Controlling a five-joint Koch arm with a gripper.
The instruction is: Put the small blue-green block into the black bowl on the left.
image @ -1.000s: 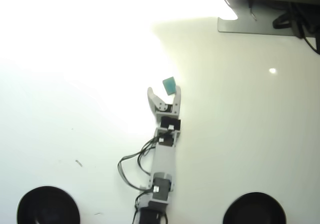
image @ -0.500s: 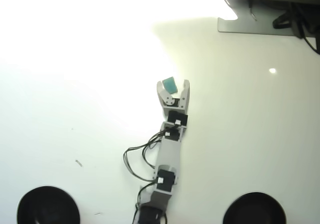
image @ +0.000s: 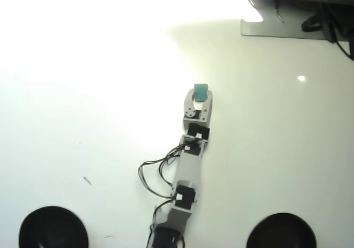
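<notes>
My tool [image: 200,96] clenched on the small blue-green block [image: 201,91].
Black bowl [image: 53,227] lies far front-left of it on the surface.

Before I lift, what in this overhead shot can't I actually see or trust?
All in the overhead view:
- Tool: its tips sit close either side of the block, but actual contact is too small to confirm.
- Block height above the table: not readable from straight above.
- Left bowl and right bowl: both cut off by the bottom edge, dark insides unreadable.
- Upper-left table: washed out by glare.
- Arm base: cut off at the bottom edge.
</notes>
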